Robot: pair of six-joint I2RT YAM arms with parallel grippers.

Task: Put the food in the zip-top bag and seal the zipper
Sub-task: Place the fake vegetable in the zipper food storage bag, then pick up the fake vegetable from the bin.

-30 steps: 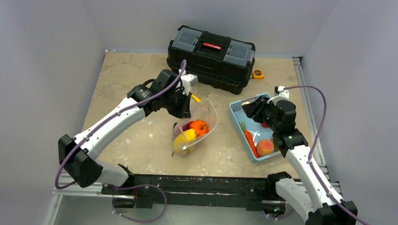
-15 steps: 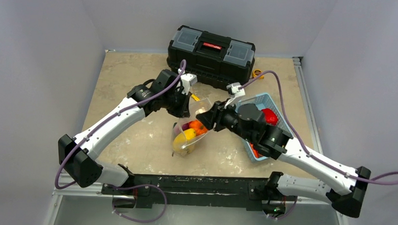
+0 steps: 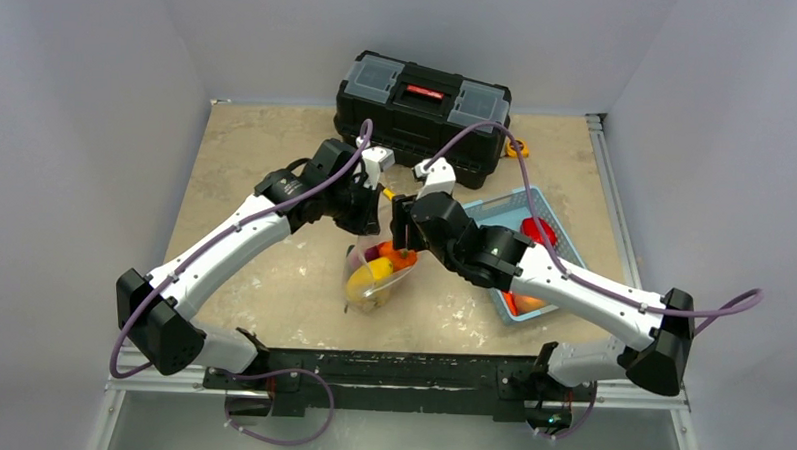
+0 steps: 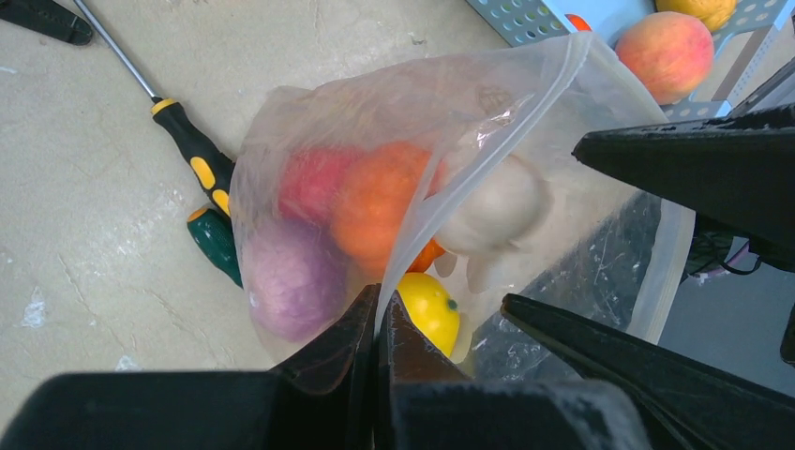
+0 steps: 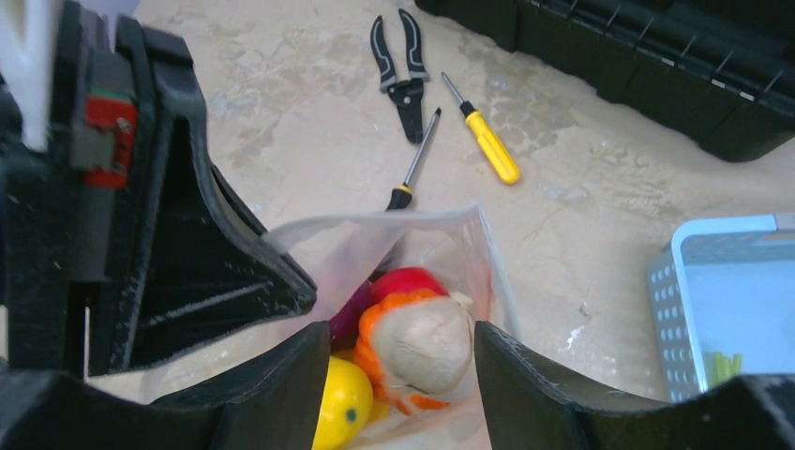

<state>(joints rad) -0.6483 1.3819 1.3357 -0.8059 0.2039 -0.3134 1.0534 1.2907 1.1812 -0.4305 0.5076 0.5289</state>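
left claw (image 4: 378, 309) clamped on zip-top bag (image 4: 309, 122) rim, right claw (image 5: 401, 333) parted over food (image 5: 342, 405), basket (image 3: 495, 210) half hidden

We count one zip-top bag (image 4: 281, 141), one blue basket (image 5: 670, 319), one black toolbox (image 3: 423, 111), one pair of pliers (image 5: 403, 70) and three screwdrivers (image 5: 492, 145).

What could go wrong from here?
Only the left jaws pinch the zip-top bag, by one rim edge; with more weight it may slip or sag.
The beige piece sits high on the pile near the mouth; it might block the zipper.
The right jaws, open over the mouth, may snag the rim when lifting out.
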